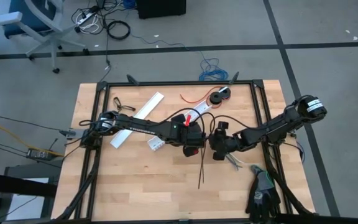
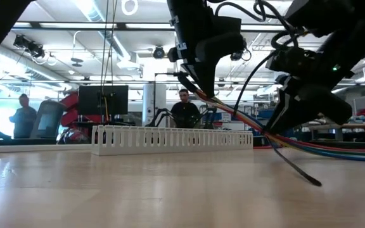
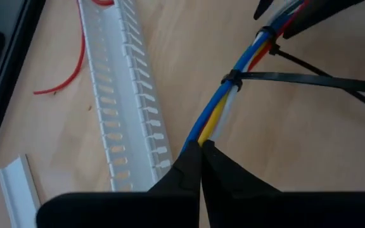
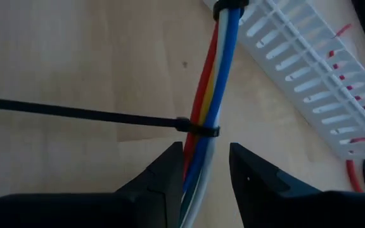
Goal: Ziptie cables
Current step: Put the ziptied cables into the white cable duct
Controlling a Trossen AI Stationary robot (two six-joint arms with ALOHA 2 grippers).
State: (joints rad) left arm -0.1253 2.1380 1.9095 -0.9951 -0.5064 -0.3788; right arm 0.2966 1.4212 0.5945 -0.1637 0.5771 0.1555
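The cables (image 3: 217, 107) are a bundle of blue, yellow, red and white wires, strung above the table's middle between my two grippers. Two black zip ties (image 3: 231, 79) (image 3: 268, 47) ring the bundle, and their long tails (image 1: 201, 168) trail toward the near edge. One tail's tip (image 2: 315, 182) rests on the table. My left gripper (image 3: 200, 144) (image 1: 199, 144) is shut on one end of the bundle. My right gripper (image 4: 206, 149) (image 1: 217, 151) is part open around it farther along, just past a zip tie (image 4: 198, 126). The rest of the cables (image 1: 235, 162) lies behind the right gripper. My left gripper pinches the end of the bundle (image 3: 209, 130) between its two fingertips. It comes slanting down from the table's left, roughly in line with the wires. The bundle is lifted clear and runs straight from the fingers to the right gripper. My right gripper has the bundle (image 4: 198, 155) between its two fingers, just short of one zip tie's head. The fingers slant down from the table's right and lie roughly along the wires. The held stretch is off the table (image 2: 239, 117); the wires behind it sag toward the right.
A white slotted cable duct (image 1: 135, 121) (image 4: 303, 69) lies slantwise behind the grippers, its lid (image 3: 18, 190) beside it. A single red wire (image 1: 194, 98) and a black reel (image 1: 218, 96) lie at the far side. A dark glove (image 1: 263, 196) hangs at the near right edge.
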